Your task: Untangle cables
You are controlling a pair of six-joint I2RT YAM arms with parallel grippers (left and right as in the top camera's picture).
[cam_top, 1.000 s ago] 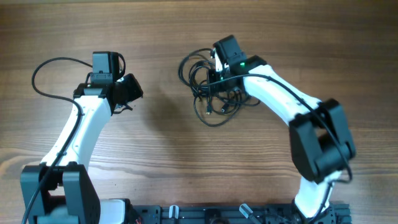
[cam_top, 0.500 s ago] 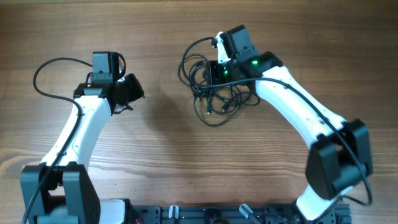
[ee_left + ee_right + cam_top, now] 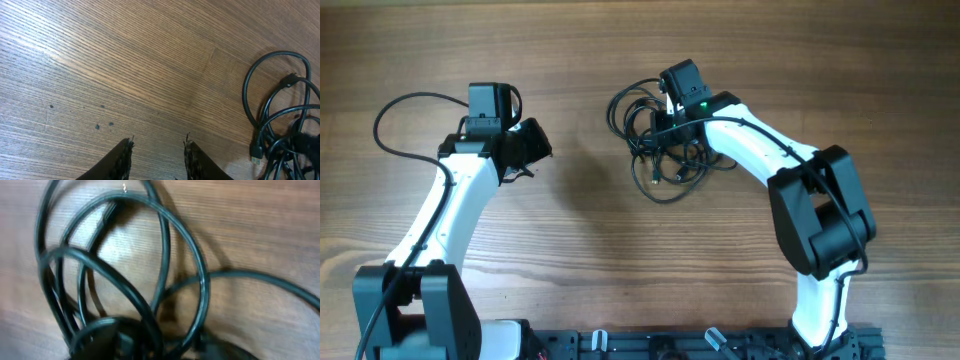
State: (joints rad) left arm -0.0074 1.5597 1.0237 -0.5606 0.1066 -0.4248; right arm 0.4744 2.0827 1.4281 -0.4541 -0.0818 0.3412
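Observation:
The cables lie as a tangled heap of thin black loops on the wooden table, right of centre. My right gripper hovers low over the top of the heap. The right wrist view is blurred and filled with cable loops; its fingers are not distinct there, so I cannot tell their state. My left gripper stays well left of the heap, above bare wood. In the left wrist view its fingers stand apart with nothing between them, left gripper. The cables and a plug end show at the right edge.
The left arm's own thicker black wire loops out over the table at the far left. The arm bases and a dark rail run along the front edge. Bare wood lies between the two arms.
The right wrist rose up and to the right, then came back down left over the heap, and its elbow swung inward. The left arm has not moved.

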